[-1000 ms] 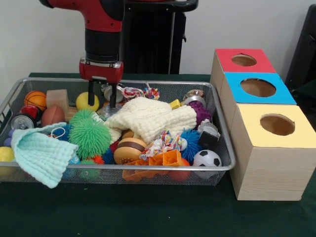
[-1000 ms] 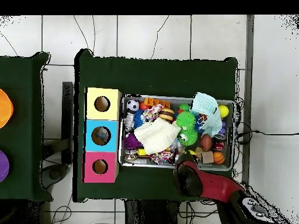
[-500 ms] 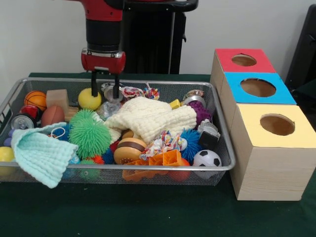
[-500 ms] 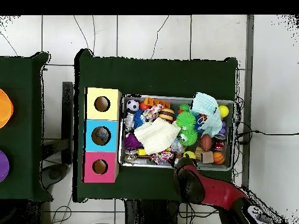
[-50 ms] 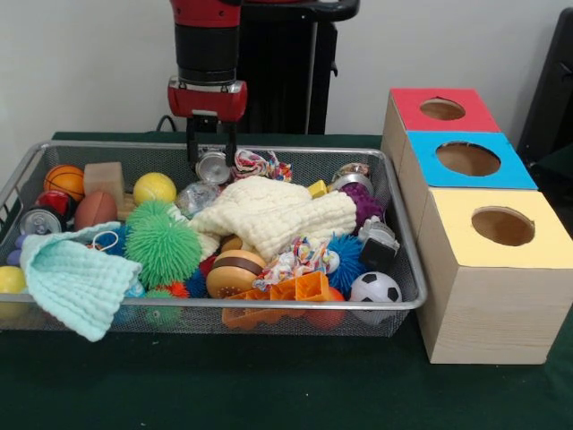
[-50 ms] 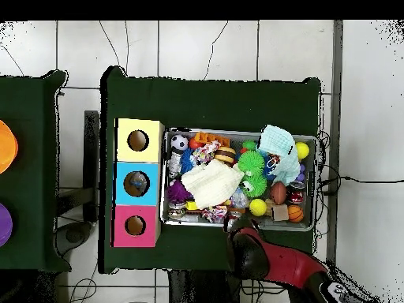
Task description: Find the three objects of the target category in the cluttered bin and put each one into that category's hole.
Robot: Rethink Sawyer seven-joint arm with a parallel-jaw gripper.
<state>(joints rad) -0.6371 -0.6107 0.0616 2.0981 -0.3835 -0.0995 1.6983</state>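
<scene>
Your gripper (image 5: pixel 211 150) hangs open and empty above a small silver can (image 5: pixel 213 167) at the far wall of the wire bin (image 5: pixel 269 303). Presumably it hangs there to pick up the can. The red (image 5: pixel 442 109), blue (image 5: pixel 467 159) and yellow (image 5: pixel 502 226) holes sit beside the bin.

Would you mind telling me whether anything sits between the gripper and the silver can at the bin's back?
Nothing visible does. The gripper hangs right over the can. The rope toy lies beside the can and the cloth in front; neither covers it.
</scene>
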